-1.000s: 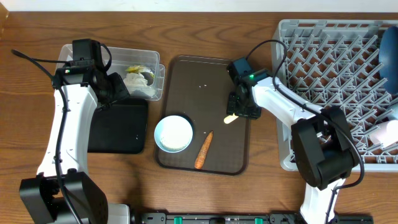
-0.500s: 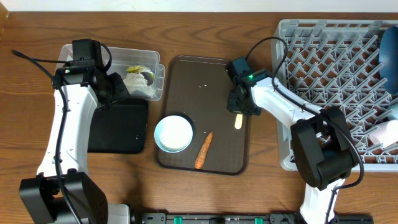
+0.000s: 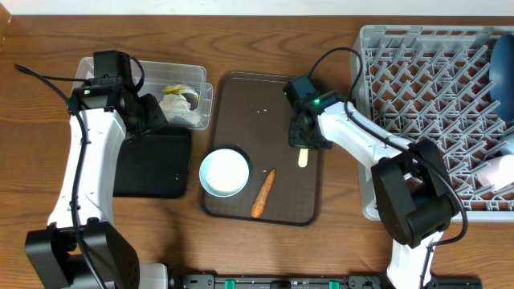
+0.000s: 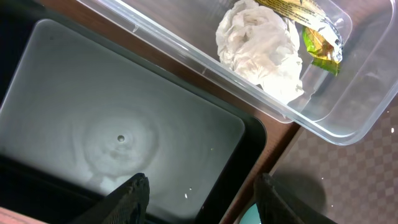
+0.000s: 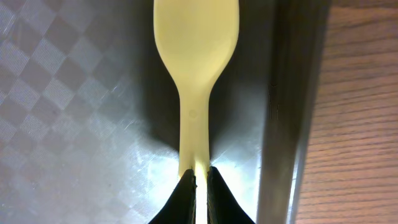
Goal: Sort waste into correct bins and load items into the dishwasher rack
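Observation:
My right gripper [image 3: 303, 138] is shut on the handle of the pale yellow spoon [image 3: 303, 157], whose bowl points away from me over the brown serving tray [image 3: 241, 104]; the wrist view shows the spoon [image 5: 194, 56] pinched between my fingers [image 5: 200, 177]. The white bowl [image 3: 224, 172] and the orange carrot piece [image 3: 263, 193] lie on that tray. My left gripper [image 4: 199, 193] is open and empty above the black tray [image 4: 112, 118], next to the clear tub [image 3: 181, 96] that holds a white wrapper [image 4: 264, 53] and a yellow-green wrapper [image 4: 317, 37].
The grey dishwasher rack [image 3: 426, 88] stands at the right with a dark-blue bowl [image 3: 503, 72] and a white item [image 3: 494, 170] at its right edge. Loose rice grains [image 3: 259, 111] dot the serving tray. The tray's raised rim [image 5: 292, 106] runs right of the spoon.
My right gripper has swung the spoon from lying crosswise to pointing down the tray and shifted a little left. The left arm has not moved.

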`<state>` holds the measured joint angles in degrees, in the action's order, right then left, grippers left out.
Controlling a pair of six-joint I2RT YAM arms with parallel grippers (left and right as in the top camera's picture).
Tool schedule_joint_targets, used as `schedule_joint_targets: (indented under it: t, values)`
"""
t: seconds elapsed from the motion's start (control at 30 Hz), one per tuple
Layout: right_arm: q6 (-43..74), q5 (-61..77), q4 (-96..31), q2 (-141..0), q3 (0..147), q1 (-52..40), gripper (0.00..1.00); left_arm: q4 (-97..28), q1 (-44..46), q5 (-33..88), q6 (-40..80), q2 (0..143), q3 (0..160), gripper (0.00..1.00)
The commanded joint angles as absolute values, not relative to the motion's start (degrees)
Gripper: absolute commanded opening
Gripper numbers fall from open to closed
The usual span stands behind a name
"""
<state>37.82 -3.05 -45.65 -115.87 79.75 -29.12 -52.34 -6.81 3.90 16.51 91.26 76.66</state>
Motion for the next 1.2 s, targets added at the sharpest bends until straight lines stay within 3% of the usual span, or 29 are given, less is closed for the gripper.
schedule_joint_targets:
  t: [0.0,0.17,0.2,0.27,0.33,0.87,1.17]
  values:
    - [36.5,-2.7,-46.1,-117.4,79.3,-30.0,0.06,-52.4,-6.9,3.6,16.8,90.1,77.1,0.57]
    - [34.6,-2.0,-46.2,-117.4,79.3,-30.0,0.1,-52.4,-6.9,3.6,16.8,90.1,77.1,0.57]
    - [34.6,-2.0,-46.1,-117.4,79.3,-30.0,0.18,-52.4,-6.9,3.6,16.8,90.1,77.1,0.57]
    - [34.7,-2.2,-45.0,-117.4,79.3,-30.0,0.46,-52.4,-6.9,3.6,16.8,90.1,77.1,0.57]
    - [34.6,-2.8,-43.9,-117.4,79.3,-30.0,0.51,-52.4,-6.9,3.6,16.8,90.1,77.1,0.57]
    - [34.2,-6.5,-37.0,-117.4,75.2,-30.0,0.5,-52.4,-6.9,3.6,16.8,90.1,77.1,0.57]
    - [34.0,-0.6,-37.0,-117.4,75.1,-30.1,0.23,-52.4,-6.9,3.6,16.8,90.1,77.1,0.57]
